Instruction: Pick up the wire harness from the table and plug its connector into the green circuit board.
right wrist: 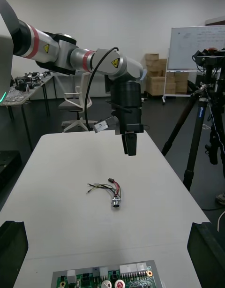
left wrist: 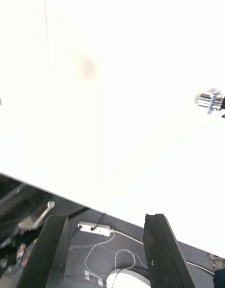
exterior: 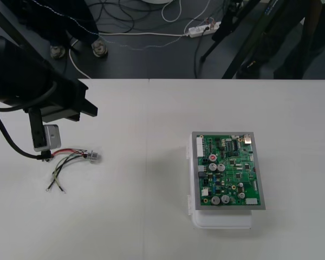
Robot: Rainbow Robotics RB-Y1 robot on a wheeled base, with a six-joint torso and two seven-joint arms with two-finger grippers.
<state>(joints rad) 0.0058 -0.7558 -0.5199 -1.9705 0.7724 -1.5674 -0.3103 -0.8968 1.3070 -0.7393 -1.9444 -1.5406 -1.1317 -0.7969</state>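
The wire harness [exterior: 70, 161] lies on the table at the left, its red, black and green wires spread out. Its metal socket [exterior: 93, 157] points toward the middle and its black plug [exterior: 45, 157] lies at the other end. My left gripper [exterior: 39, 146] hangs above bare table behind the harness, open, touching nothing. From the right wrist the left gripper [right wrist: 130, 147] stands just beyond the harness [right wrist: 110, 189]. Past the left gripper's fingers [left wrist: 47, 250] the socket [left wrist: 209, 100] shows. The green circuit board [exterior: 227, 170] on its white base [exterior: 222, 221] sits right of centre. My right gripper [right wrist: 108, 231] waits open near the board [right wrist: 108, 276].
The table's far edge runs just behind the left arm [exterior: 32, 81]. A power strip [exterior: 203, 28], cables and tripod legs [exterior: 233, 49] lie on the dark floor beyond it. A wide stretch of bare table [exterior: 146, 173] separates harness and board.
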